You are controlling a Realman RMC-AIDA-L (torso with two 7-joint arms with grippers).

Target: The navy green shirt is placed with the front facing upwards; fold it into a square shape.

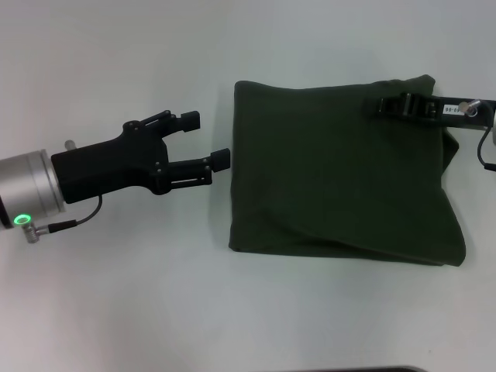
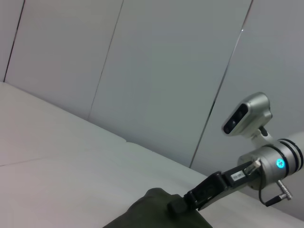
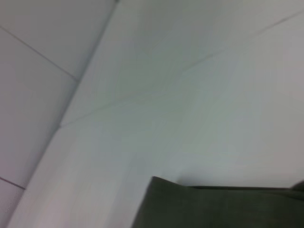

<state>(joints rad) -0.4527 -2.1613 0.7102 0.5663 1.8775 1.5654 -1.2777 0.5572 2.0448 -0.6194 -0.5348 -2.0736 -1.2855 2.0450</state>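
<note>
table [image 1: 116,294]: white, bearing all items. navy green shirt [image 1: 341,170]: folded into a rough square, just beyond the left gripper's tips. left gripper [image 1: 208,139]: jaws apart, holding nothing, clear of the cloth. right gripper [image 1: 391,105]: resting on the shirt's far corner; finger state cannot be told.

You can't see any lettering, collar or label on the folded navy green shirt [image 1: 341,170]. The right gripper [image 1: 394,106] runs off the frame's edge; its fingertips' spacing stays unclear to you.
</note>
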